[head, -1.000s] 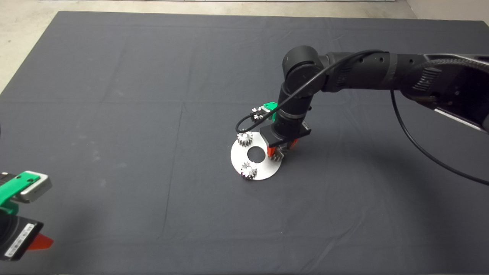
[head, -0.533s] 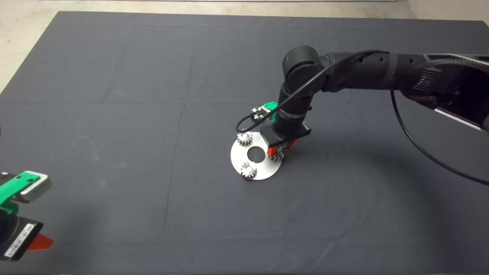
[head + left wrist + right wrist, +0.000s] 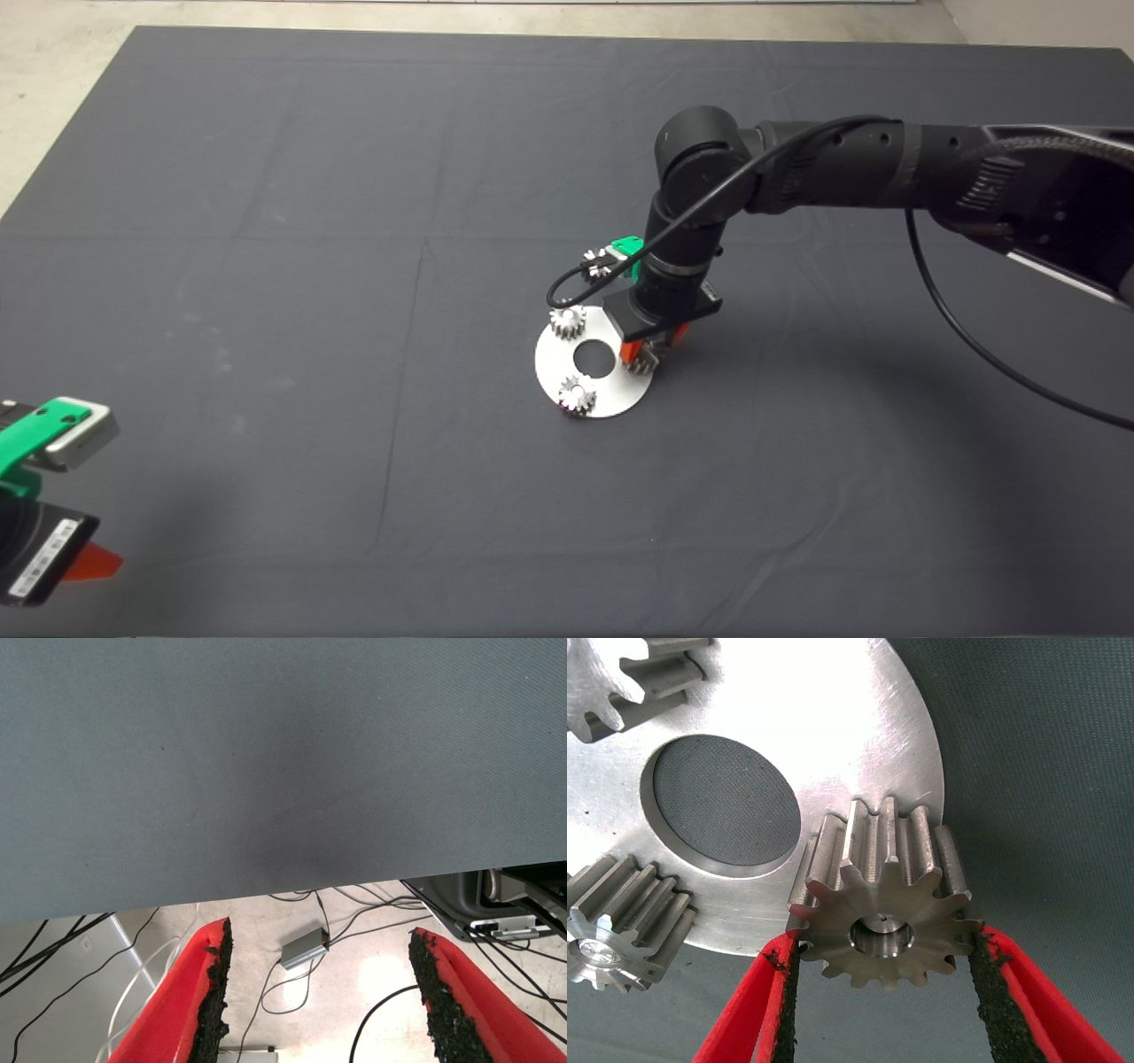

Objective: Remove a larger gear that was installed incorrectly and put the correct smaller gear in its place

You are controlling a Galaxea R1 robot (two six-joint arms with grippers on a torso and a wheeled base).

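removing a hard steel gear

idling wide at the desk's lower left: left pincer (image 3: 53, 496). gripping the larger gear (image 3: 884, 904) on the plate (image 3: 833, 726) rim: right pincer (image 3: 884, 992). likely heavy, slick; squeezing across teeth.

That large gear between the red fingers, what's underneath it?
The larger gear stands on the edge of a round silver plate, beside the plate's centre hole, where the dark mat shows through. The gear covers whatever peg or hole sits beneath it.
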